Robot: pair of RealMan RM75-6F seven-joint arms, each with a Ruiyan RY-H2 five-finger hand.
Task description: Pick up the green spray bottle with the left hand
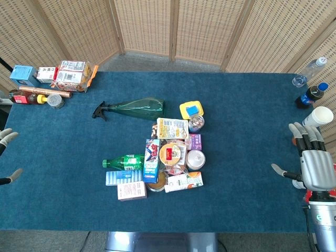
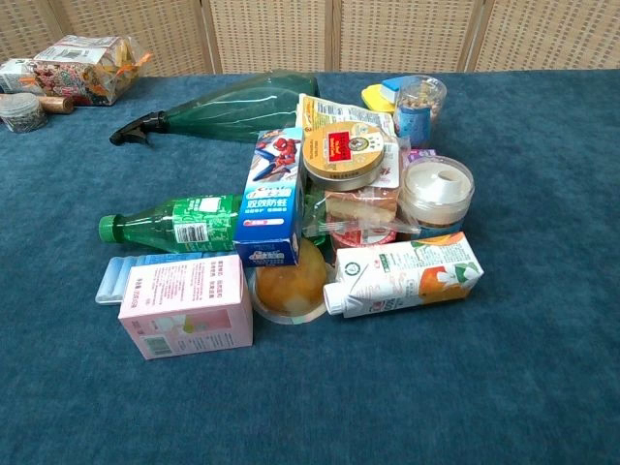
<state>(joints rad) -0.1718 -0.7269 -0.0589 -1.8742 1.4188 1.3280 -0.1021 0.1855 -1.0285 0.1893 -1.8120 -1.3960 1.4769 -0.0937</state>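
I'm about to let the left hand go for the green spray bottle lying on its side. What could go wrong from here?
1. The spray bottle is round and lies flat, so it may roll away under the left hand, which is at the table edge.
2. Its wide end lies close to the snack packet and yellow box; a sweep could knock the pile.

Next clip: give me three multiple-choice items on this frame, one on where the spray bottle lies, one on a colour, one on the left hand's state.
1. The green spray bottle lies:
A. behind the pile
B. in front of the pile
C. off the table

2. Its trigger head is:
A. white
B. black
C. red

3. The left hand is:
A. gripping the bottle
B. touching the bottle
C. open, apart from the bottle

Key: 1 A, it lies flat at the pile's far side. 2 B, dark nozzle in both views. 3 C, spread fingers show at the table's left edge.
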